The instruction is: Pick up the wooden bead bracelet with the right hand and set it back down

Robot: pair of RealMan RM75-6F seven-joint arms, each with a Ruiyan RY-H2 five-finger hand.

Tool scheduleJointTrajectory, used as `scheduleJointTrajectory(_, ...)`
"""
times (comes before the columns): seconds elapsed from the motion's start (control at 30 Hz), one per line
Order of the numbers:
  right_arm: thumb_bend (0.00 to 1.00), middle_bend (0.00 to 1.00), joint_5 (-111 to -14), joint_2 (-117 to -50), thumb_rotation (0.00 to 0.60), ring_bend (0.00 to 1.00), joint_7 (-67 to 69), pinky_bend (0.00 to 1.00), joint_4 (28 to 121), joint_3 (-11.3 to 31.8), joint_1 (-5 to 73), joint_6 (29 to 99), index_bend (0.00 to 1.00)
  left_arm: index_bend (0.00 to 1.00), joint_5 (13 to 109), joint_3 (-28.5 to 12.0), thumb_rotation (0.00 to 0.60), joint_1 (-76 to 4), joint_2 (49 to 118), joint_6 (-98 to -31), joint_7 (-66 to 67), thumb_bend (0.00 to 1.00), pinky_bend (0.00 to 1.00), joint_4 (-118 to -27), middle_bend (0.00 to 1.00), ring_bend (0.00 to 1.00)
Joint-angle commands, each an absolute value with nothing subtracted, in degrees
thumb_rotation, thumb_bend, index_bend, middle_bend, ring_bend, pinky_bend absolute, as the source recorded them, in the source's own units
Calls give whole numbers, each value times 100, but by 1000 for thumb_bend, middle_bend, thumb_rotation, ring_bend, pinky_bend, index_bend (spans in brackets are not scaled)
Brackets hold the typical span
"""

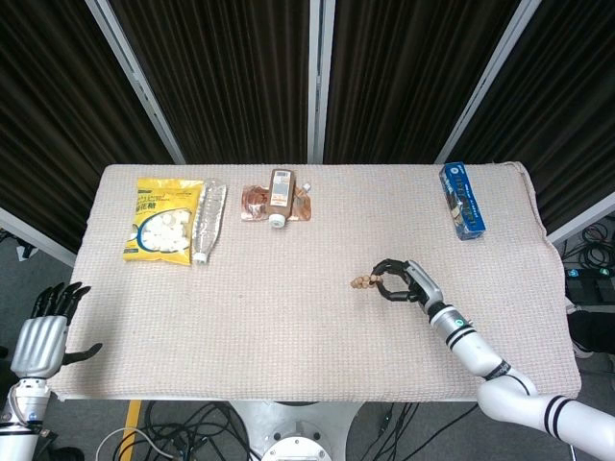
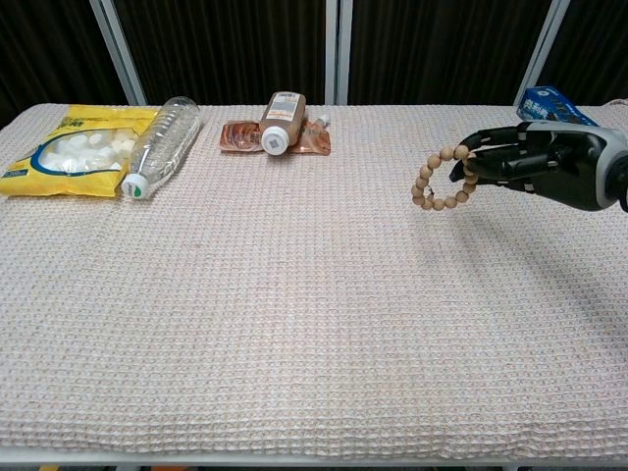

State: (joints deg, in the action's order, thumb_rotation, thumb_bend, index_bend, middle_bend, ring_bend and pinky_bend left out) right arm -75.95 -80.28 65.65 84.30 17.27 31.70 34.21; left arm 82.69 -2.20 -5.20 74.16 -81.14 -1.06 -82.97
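Right hand (image 1: 408, 282) grips wooden bead bracelet (image 1: 365, 280), beads poking out leftward; left hand (image 1: 43, 336) off table (image 1: 288, 327) edge, fingers spread, holding nothing

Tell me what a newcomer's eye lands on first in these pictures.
The right hand at the table's right side, holding the wooden bead bracelet in the air above the cloth. Next, the yellow snack bag and clear bottle at far left, and the blue box at the far right.

You get even, bright overhead light on the table (image 1: 288, 317) — both views are sharp, without glare. The curtains (image 1: 221, 77) stay nearly black, and the right hand (image 2: 535, 167) casts only a soft shadow.
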Motion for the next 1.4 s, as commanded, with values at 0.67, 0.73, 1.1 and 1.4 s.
scheduleJointTrajectory(0.67,401,472,-11920,-7852,365,128,15894,0,6354,-1099,4200,7552,420,149,8329,-162,600,-544,7303,-8095,-93,0,0,-8474,81,0)
scheduleJointTrajectory(0.73,395,471,-11793,-7897,362,128,15699,0,6396,-1175,4217,7601,420,149,8334,-151,600,-540,7296,-8093,-98,0,0,-8482,81,0)
scheduleJointTrajectory(1.1,143,475,-11171,-8060,355,131,15302,0,6582,-1495,4332,7656,541,149,8362,-145,600,-556,7262,-8099,-90,0,0,-8538,80,0)
scheduleJointTrajectory(1.4,216,570,-10490,-8201,325,223,13863,0,7013,-1262,4143,7590,673,150,8345,-127,600,-569,7259,-8053,-69,0,0,-8545,81,0)
